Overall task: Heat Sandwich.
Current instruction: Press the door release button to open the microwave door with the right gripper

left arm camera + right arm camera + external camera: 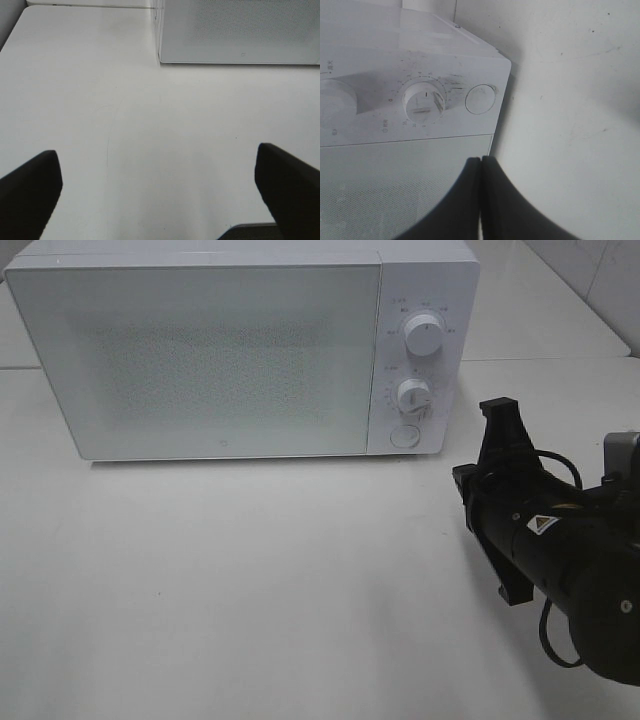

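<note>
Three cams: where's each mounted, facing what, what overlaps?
Exterior high: mounted high, looks down on the microwave front and table; right arm and right claw show at right.
Left wrist: low over the table, faces the microwave's lower corner; open left claw frames it.
Right wrist: near the control panel, faces lower knob and round button; shut right claw shows.
Shared: microwave in all three; knob and button in exterior high and right wrist.
</note>
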Controlling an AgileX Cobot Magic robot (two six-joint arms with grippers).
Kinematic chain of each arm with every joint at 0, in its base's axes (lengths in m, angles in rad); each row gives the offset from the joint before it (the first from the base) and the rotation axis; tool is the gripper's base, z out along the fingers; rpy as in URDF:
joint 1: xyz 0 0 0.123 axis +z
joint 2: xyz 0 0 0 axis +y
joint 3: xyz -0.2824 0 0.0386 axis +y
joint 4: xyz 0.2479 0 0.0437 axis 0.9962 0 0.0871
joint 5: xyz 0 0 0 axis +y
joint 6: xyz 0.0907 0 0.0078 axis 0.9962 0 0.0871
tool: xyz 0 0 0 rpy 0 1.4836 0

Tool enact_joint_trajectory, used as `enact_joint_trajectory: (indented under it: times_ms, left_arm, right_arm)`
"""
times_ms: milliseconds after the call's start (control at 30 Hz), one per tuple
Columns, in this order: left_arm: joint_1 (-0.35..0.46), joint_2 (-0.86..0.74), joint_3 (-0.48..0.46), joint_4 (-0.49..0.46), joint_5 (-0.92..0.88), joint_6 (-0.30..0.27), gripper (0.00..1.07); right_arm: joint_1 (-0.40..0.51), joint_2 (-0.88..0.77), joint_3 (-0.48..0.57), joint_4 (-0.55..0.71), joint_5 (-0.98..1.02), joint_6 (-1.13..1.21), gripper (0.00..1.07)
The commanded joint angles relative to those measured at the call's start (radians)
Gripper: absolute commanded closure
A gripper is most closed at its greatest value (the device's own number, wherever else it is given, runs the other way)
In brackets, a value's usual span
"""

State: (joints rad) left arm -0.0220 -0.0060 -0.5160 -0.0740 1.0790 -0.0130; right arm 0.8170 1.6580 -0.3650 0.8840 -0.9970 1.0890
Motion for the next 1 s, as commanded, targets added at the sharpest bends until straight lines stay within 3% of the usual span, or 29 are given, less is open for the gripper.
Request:
enact_joint_trajectory:
  times_ms: [33,300,567,1000]
  left_arm:
    - [-0.006,-0.025,0.002,-0.010,-0.011,0.001,0.07]
    - [-0.006,-0.025,0.002,-0.010,-0.011,0.001,0.07]
    - [-0.006,-0.025,0.002,-0.010,-0.011,0.001,0.07]
    - [-0.006,-0.025,0.002,-0.010,-0.011,0.001,0.07]
  right_arm:
    - [0.003,-0.002,-0.001,-0.011,0.001,0.010,1.07]
    - [-0.019,0.002,-0.015,-0.022,0.005,0.010,1.07]
    - [-0.097,0.099,-0.103,-0.158,0.024,0.106,1.07]
    - [-0.155,0.227,-0.226,-0.208,0.058,0.134,1.07]
